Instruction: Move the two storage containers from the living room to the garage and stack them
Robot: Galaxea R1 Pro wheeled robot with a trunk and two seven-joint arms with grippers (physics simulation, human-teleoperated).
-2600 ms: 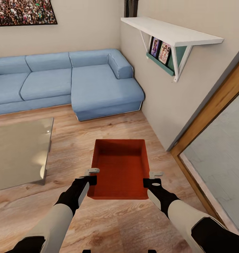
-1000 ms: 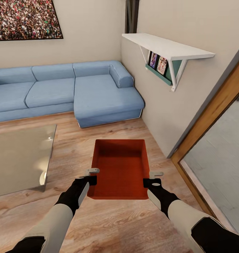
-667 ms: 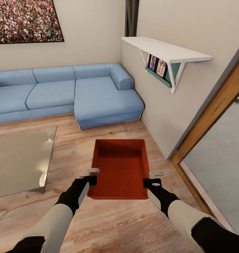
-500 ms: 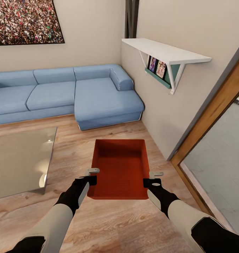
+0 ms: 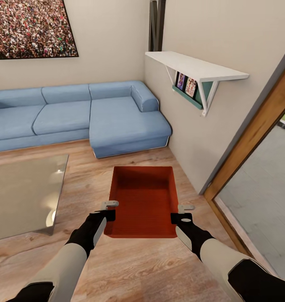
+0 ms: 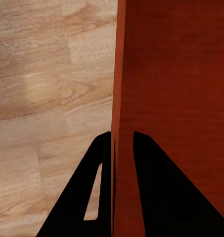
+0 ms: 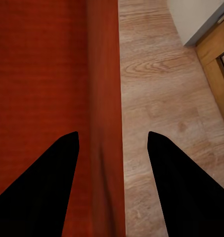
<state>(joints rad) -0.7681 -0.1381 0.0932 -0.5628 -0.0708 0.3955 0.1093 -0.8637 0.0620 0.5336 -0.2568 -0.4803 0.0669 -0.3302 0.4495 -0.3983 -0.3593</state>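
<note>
One orange-red storage container (image 5: 143, 201) hangs open-topped and empty above the living room's wood planks (image 5: 134, 268), straight ahead of me and between my two arms. My left gripper (image 5: 109, 211) is shut on its left wall; in the left wrist view the wall (image 6: 156, 98) is pinched by the gripper (image 6: 122, 140). My right gripper (image 5: 181, 213) is at the right wall. In the right wrist view the gripper (image 7: 112, 138) straddles that wall (image 7: 104, 98) with its fingers spread wider than the wall. The garage is out of view.
A blue sectional sofa (image 5: 96, 113) fills the far corner. A glass low table (image 5: 20, 193) stands at the left. A white wall shelf (image 5: 192, 65) juts out at the right, beside a wood-framed doorway (image 5: 251, 134) onto grey paving (image 5: 264, 201).
The whole view has shifted: sofa, shelf and picture sit lower in the picture and more of the doorway shows. The container and both grippers keep the same place relative to me.
</note>
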